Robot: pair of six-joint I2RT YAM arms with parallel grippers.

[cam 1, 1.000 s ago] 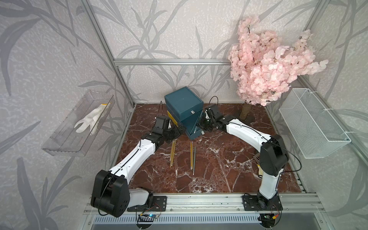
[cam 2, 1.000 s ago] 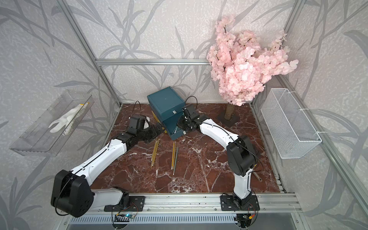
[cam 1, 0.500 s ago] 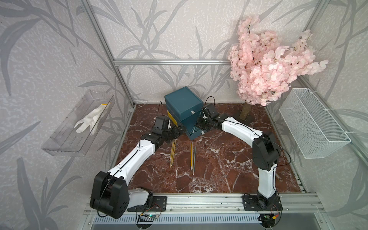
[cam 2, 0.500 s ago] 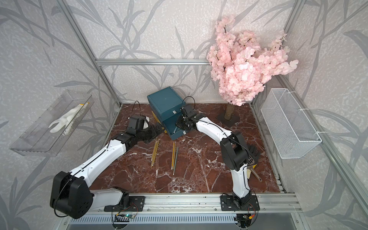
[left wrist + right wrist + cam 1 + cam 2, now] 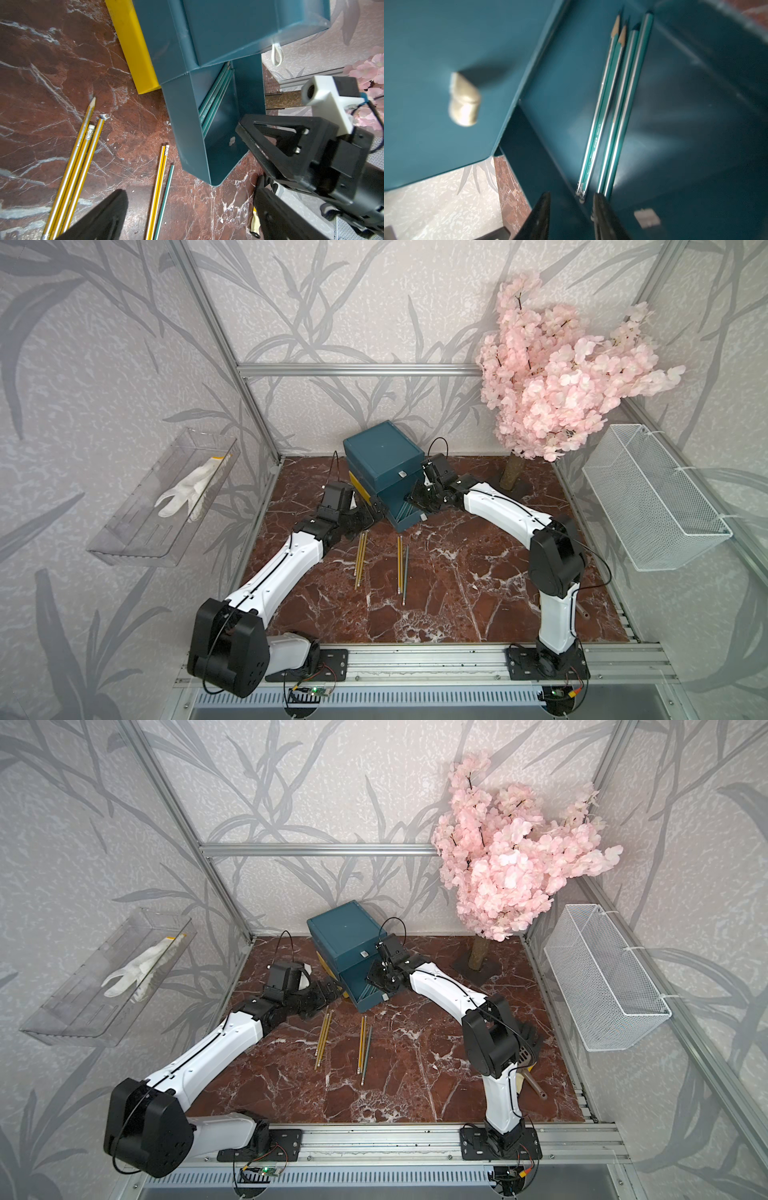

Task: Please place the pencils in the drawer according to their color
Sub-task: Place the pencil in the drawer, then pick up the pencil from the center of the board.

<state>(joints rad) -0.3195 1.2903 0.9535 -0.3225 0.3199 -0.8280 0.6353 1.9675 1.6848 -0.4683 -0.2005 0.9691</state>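
The drawer (image 5: 382,460) stands at the back of the table, its lower teal tier (image 5: 405,514) pulled out and its yellow tier (image 5: 359,489) sticking out a little. Several teal pencils (image 5: 612,104) lie side by side in the open tier, also visible in the left wrist view (image 5: 214,97). My right gripper (image 5: 572,199) hovers over that tier's near end, open, nothing between its fingers. On the table lie a bunch of yellow pencils (image 5: 360,558), more yellow ones (image 5: 400,564) and one teal pencil (image 5: 405,570). My left gripper (image 5: 191,207) hangs wide open beside the drawer, above them.
A pink blossom tree (image 5: 552,364) stands at the back right. A white wire basket (image 5: 648,497) hangs on the right wall. A clear tray (image 5: 137,531) on the left wall holds a white glove (image 5: 187,493). A brown stick (image 5: 534,1085) lies by the right arm's base.
My right gripper's jaws have parted over the open teal tier, and that arm's elbow has swung inward. The left arm has stayed where it was.
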